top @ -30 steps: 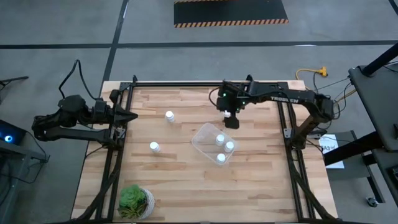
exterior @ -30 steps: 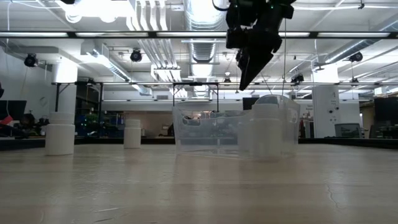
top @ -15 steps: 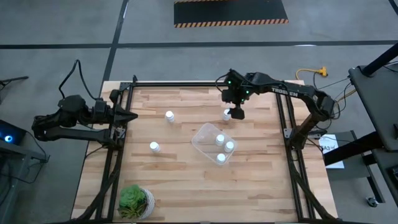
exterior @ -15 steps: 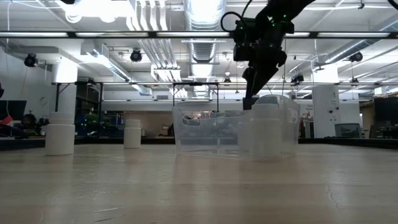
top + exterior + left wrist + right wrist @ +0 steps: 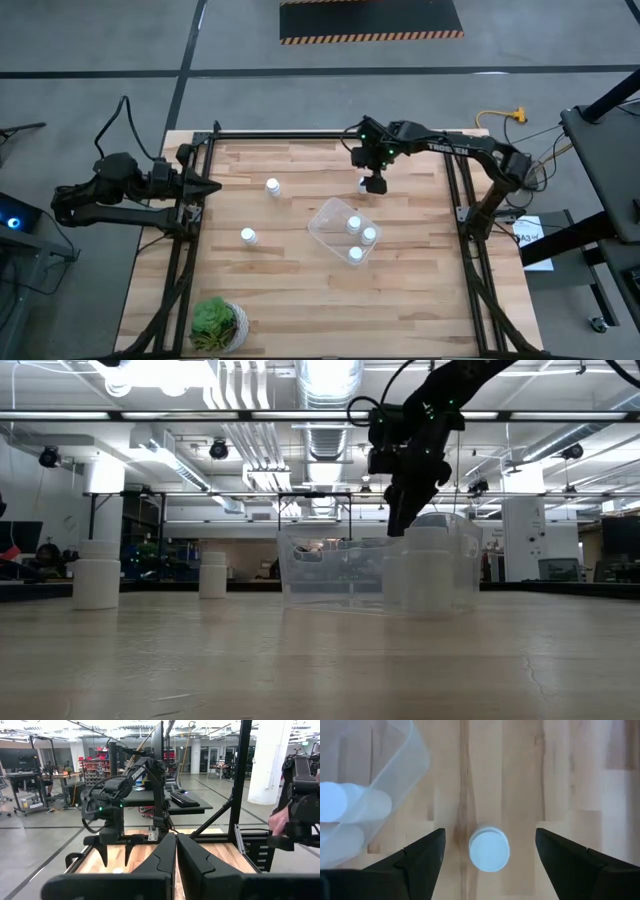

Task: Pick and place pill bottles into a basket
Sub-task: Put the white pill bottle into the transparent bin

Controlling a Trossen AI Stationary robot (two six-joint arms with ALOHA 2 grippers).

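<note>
My right gripper (image 5: 372,184) hangs open, fingers pointing down, over a lone white pill bottle (image 5: 489,851) that stands on its base on the table just beyond the basket's far corner. In the right wrist view the bottle's round cap sits between the two fingers (image 5: 422,856), apart from both. The clear basket (image 5: 343,231) rests on the table and holds three bottles (image 5: 354,224). Two more bottles (image 5: 272,186) (image 5: 248,237) stand on the table to the left. My left gripper (image 5: 214,187) waits shut at the table's left edge.
A green potted plant (image 5: 219,323) stands at the table's near left corner. The basket's rounded corner (image 5: 415,750) lies close beside my right gripper. Black frame rails (image 5: 300,136) run along the table's far, left and right sides. Bare wood lies between the basket and the near edge.
My right gripper has moved slightly toward the table's far edge, away from the basket, and has come down toward the lone bottle behind the basket, staying open. The bottles and the basket have kept still.
</note>
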